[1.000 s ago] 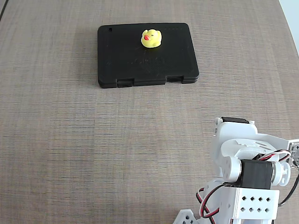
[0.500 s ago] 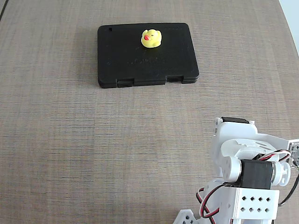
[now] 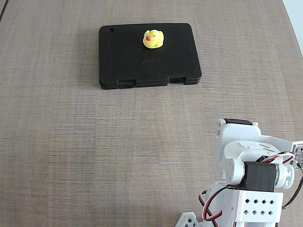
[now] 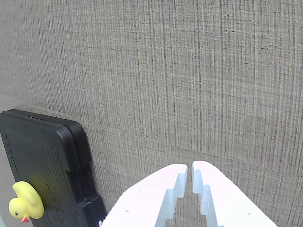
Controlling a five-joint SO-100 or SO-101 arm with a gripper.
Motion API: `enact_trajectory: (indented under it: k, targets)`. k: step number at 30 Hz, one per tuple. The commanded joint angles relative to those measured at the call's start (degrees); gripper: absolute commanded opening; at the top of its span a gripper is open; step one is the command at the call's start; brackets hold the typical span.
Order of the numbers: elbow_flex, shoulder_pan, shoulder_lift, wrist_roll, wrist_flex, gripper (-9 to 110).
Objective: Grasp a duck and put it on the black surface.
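1. Wrist view first: our white two-finger plastic gripper (image 4: 190, 182) comes in from the bottom edge, its fingertips drawn nearly together with only a thin slit between them and nothing held. It hangs over bare table, well apart from the case.
2. Outward from there, the grey-brown wood-grain table (image 4: 199, 71) fills most of the frame.
3. At the lower left we pick up the flat matte black plastic case (image 4: 40, 165), and on it sits the tiny yellow rubber duck (image 4: 26, 203) with its red-orange beak.
4. The fixed view agrees: the duck (image 3: 153, 39) stands upright on the black case (image 3: 142, 66) near its far edge, and the white arm (image 3: 251, 179) is folded at the lower right.
5. Our read: the placing looks done. We judge nothing more is needed than keeping clear of the case.
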Motion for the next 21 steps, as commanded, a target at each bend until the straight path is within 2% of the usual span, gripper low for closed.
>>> enact_trajectory:
  k: [1, 21]
  targets:
    - [-1.0, -0.2, 4.0, 0.1, -0.1, 0]
    - [-0.9, -4.6, 4.0, -0.4, -0.7, 0]
